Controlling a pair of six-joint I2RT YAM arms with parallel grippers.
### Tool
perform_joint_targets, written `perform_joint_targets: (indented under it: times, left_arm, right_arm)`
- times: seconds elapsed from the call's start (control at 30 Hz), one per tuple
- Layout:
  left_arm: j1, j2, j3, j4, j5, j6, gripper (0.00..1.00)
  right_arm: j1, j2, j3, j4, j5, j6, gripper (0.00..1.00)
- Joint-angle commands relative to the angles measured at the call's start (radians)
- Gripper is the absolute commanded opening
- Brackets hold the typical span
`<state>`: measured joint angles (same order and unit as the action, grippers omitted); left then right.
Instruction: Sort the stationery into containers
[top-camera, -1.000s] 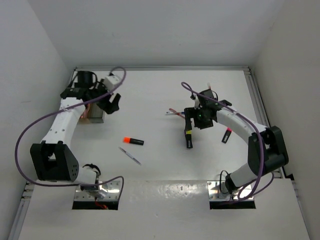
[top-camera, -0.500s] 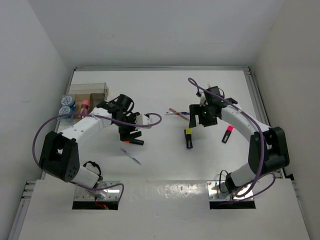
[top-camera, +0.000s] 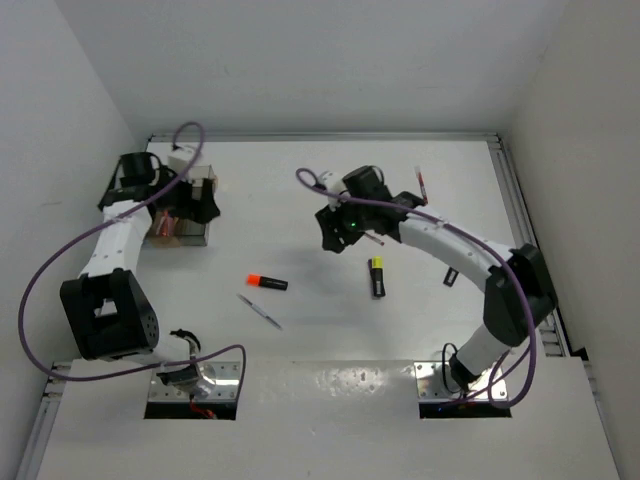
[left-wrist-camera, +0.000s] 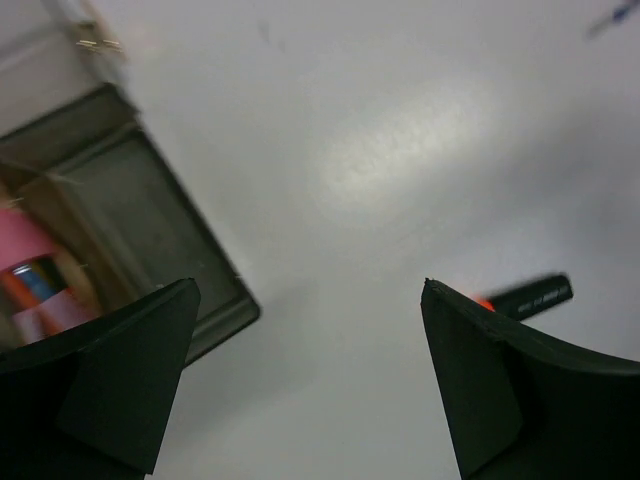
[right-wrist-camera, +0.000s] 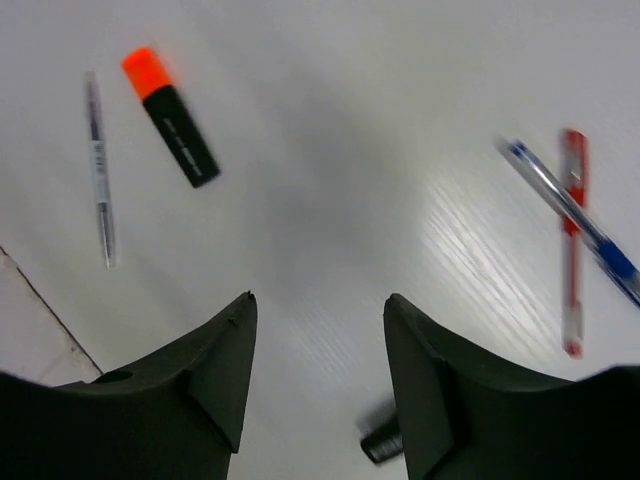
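The organiser box (top-camera: 185, 232) stands at the far left; in the left wrist view its dark translucent wall (left-wrist-camera: 150, 220) shows, with a pink bottle (left-wrist-camera: 25, 250) inside. My left gripper (top-camera: 197, 205) (left-wrist-camera: 309, 285) hangs open and empty just right of it. My right gripper (top-camera: 335, 228) (right-wrist-camera: 320, 298) is open and empty above bare table. An orange-capped highlighter (top-camera: 267, 282) (right-wrist-camera: 170, 130) (left-wrist-camera: 530, 295) and a silver pen (top-camera: 260, 311) (right-wrist-camera: 98, 170) lie mid-table. A yellow-capped highlighter (top-camera: 377, 276) lies right of them. A blue pen (right-wrist-camera: 575, 225) crosses a red pen (right-wrist-camera: 570, 240).
A pink-capped highlighter (top-camera: 452, 272) lies partly under the right arm. A thin reddish pen (top-camera: 418, 182) lies at the back right. White walls close the table on the left, back and right. Purple cables loop over both arms.
My left gripper swung out over the orange highlighter and back to the organiser, empty. My right gripper moved left, away from the yellow highlighter. The highlighters and pens lie where they were.
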<state>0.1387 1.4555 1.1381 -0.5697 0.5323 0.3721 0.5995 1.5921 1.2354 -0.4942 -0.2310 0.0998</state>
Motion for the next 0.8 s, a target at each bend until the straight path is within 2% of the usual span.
perform_joint_targets:
  times: [0.0,0.17,0.37,0.77]
  left_arm:
    - [0.134,-0.072,0.09,0.083,0.196,-0.245,1.0]
    - [0.254,-0.109,0.137,0.093,0.287,-0.337,1.0]
    - [0.372,-0.113,0.117,0.042,0.35,-0.332,1.0]
    - [0.421,-0.127,0.078,0.033,0.367,-0.314,1.0]
  right_arm:
    - [0.109,0.089,0.01,0.19,0.019,-0.028,0.53]
    - [0.241,0.293,0.108,0.308,0.027,-0.04,0.49]
    - [0.322,0.442,0.203,0.362,0.042,-0.133,0.49]
    - [0.378,0.552,0.208,0.362,0.08,-0.202,0.51]
